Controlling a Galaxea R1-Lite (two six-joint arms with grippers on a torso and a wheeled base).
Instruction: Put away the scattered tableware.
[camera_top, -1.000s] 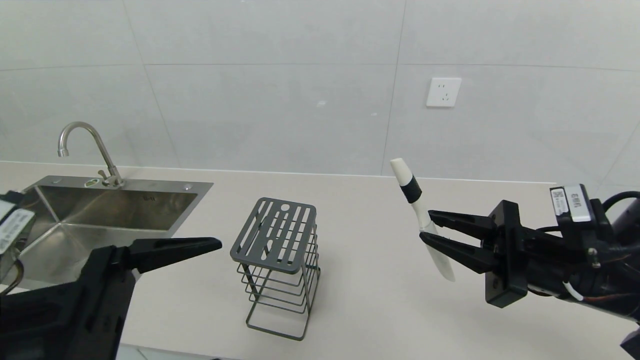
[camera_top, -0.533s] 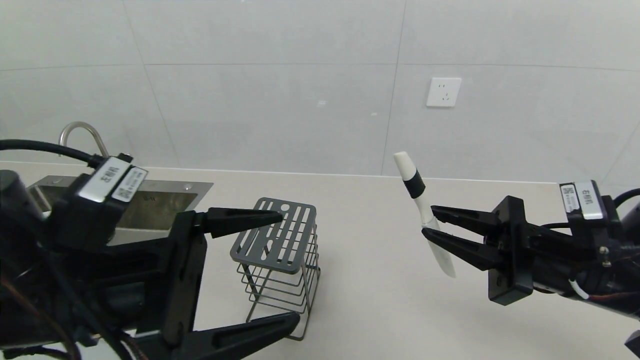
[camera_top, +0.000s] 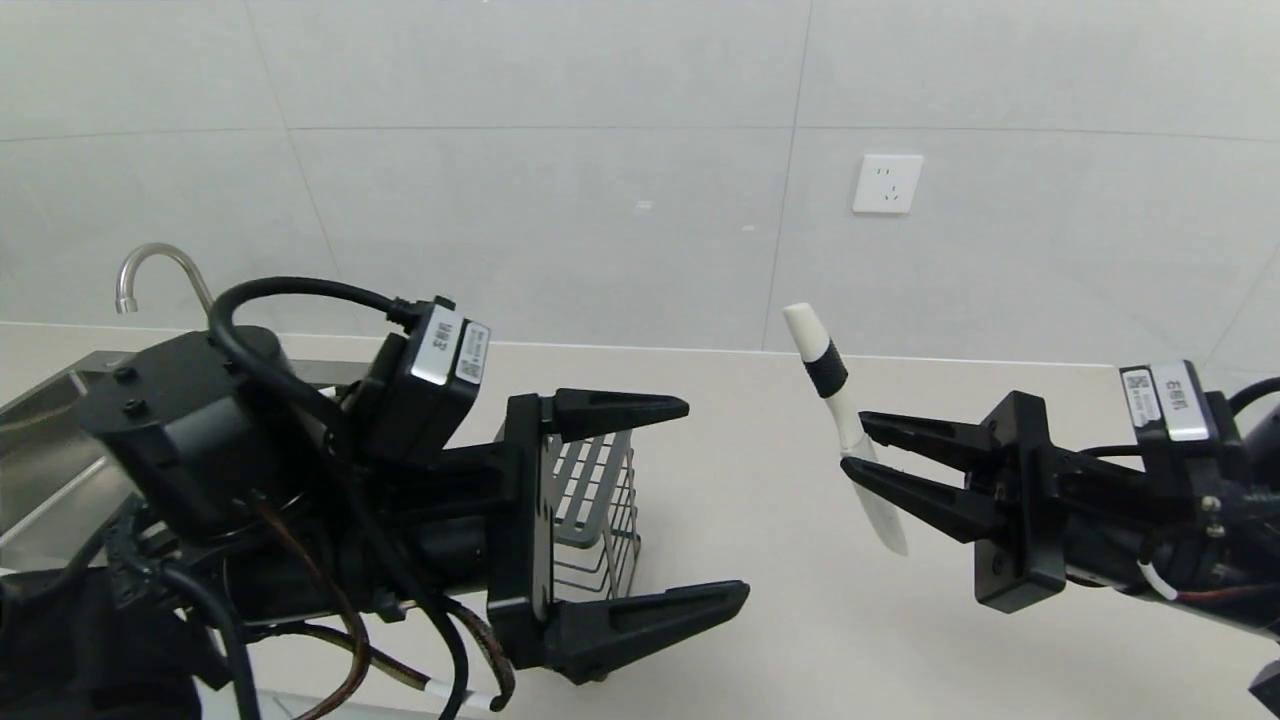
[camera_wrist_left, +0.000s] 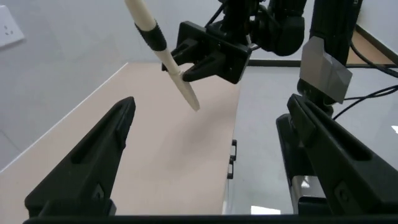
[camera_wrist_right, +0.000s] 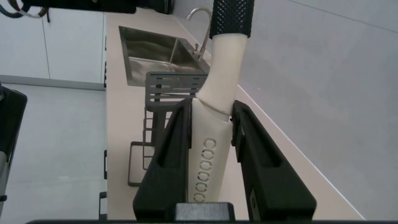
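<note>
Left end effector (camera_top: 718, 500) is spread wide and empty, hanging just in front of the slotted rack (camera_top: 595, 490) on the counter (camera_top: 780, 620). White knife (camera_top: 832, 400) is well right of the rack, off the counter, long axis near upright, handle up, blade tip down. Right end effector (camera_top: 853, 445) pinches it near the blade's top, arm about level, pointing left. Rack lies left and lower, so probably the left arm's carry, after it takes the knife.

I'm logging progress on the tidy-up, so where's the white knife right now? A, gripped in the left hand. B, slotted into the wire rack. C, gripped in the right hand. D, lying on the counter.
C: the right hand is shut on the white knife, handle pointing up, above the counter; the left hand is open and holds nothing.
</note>
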